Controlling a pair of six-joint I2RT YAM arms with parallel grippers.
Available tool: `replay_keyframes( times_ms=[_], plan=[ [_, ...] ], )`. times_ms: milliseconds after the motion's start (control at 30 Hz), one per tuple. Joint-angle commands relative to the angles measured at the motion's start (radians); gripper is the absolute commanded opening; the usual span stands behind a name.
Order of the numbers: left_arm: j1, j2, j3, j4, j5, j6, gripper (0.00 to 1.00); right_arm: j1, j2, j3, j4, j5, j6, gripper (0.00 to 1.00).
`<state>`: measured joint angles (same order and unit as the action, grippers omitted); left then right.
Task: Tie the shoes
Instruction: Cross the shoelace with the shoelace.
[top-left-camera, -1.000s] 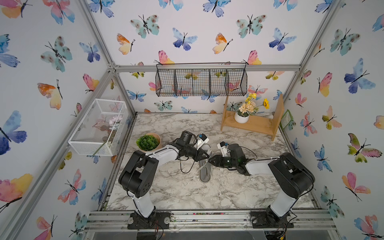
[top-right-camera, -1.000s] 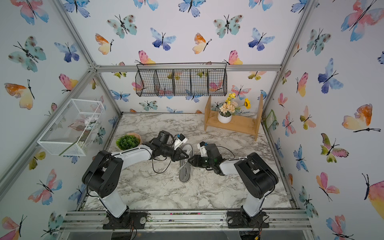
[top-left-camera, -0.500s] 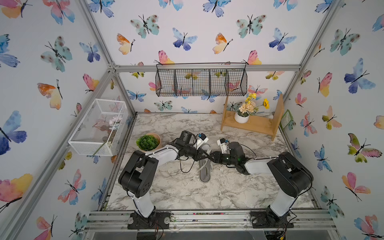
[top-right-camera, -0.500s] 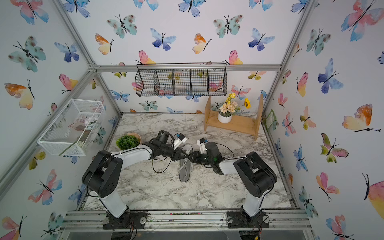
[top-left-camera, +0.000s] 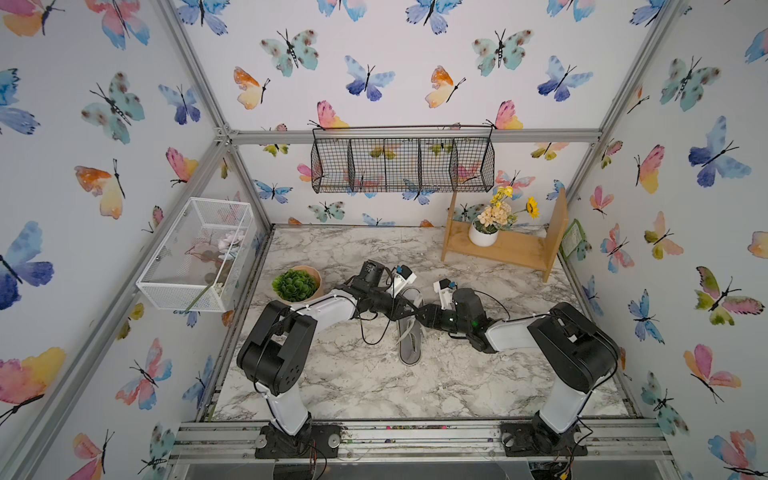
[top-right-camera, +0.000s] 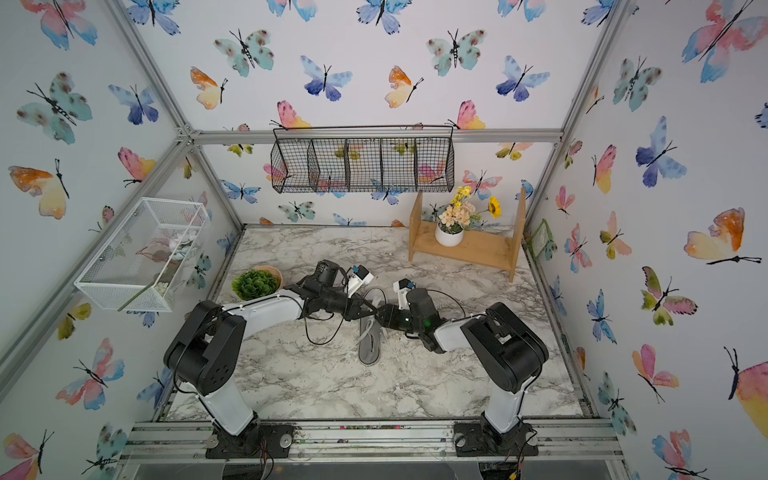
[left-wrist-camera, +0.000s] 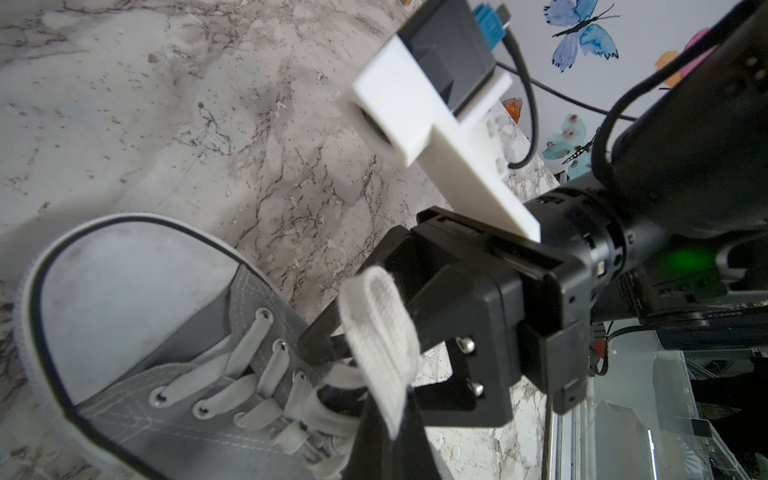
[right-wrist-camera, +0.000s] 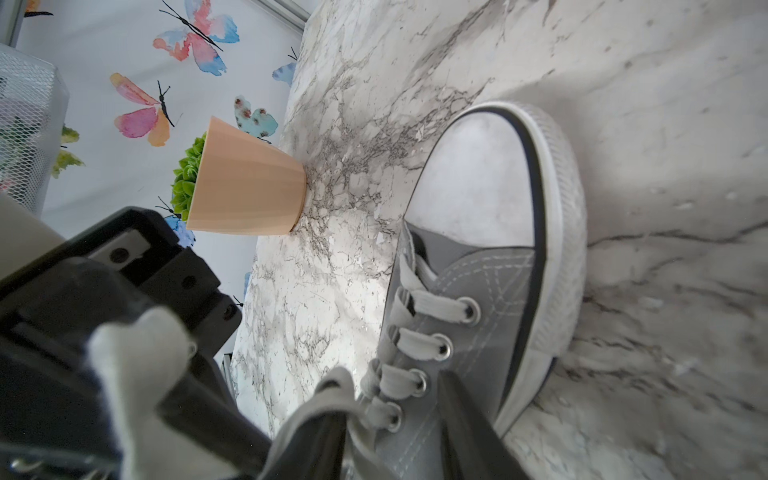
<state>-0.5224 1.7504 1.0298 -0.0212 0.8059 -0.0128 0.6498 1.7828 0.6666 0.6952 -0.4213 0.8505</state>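
The left arm (top-left-camera: 332, 308) and right arm (top-left-camera: 509, 334) share black joints, white shells, black cables.

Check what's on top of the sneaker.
Over the sneaker: left gripper, shut on a white lace loop, and right gripper, jaws apart. Tongue and any knot beneath them are hidden.

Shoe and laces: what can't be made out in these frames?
- Lacing of the shoe: hidden under the left gripper and right gripper in both top views; what shows is too small.
- Heel of the shoe: cut off by the frame edge in both wrist views.
- In the left wrist view, the left gripper hides where the lace loop leads; knot or none, cannot tell.
- Left gripper: blurred, too near, in the right wrist view.
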Motion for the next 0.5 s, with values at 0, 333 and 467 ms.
replay_keyframes(
  times_ms=[0, 333, 467],
  plan=[
    [0.001, 0.015, 0.003, 0.015, 0.006, -0.007, 0.00, 0.008, 0.013, -0.019, -0.028, 0.053, -0.022, 0.42],
    [0.006, 0.021, 0.003, 0.021, -0.003, -0.013, 0.00, 0.008, -0.048, -0.057, -0.090, 0.045, -0.106, 0.49],
    [0.007, 0.029, 0.006, 0.021, -0.008, -0.018, 0.00, 0.008, -0.059, -0.077, -0.086, 0.021, -0.127, 0.52]
  ],
)
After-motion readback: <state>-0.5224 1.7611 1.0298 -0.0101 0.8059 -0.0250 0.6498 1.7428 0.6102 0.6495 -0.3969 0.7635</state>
